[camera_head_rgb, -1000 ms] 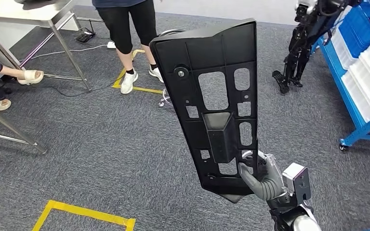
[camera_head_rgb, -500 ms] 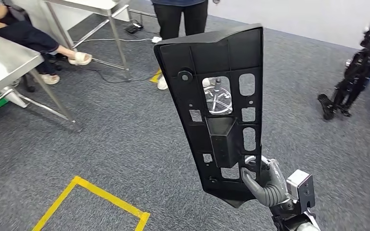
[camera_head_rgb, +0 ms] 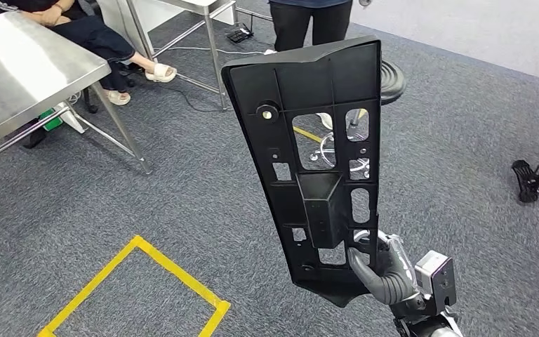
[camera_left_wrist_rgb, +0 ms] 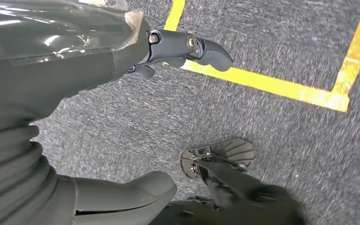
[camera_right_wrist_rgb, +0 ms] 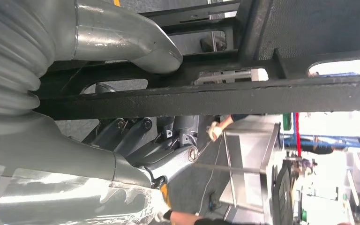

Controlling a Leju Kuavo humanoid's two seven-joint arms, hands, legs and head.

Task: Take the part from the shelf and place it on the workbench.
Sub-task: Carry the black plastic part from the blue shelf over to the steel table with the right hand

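My right robot hand (camera_head_rgb: 382, 270) gripped the bottom edge of the long black plastic panel with cut-out windows (camera_head_rgb: 316, 161), held upright over grey carpet. My left robot hand (camera_left_wrist_rgb: 122, 117) hung with nothing in it, fingers apart. The panel was off its shelf; placing remained. Farther off stood the shiny steel surface (camera_head_rgb: 21, 77), partly cut off.
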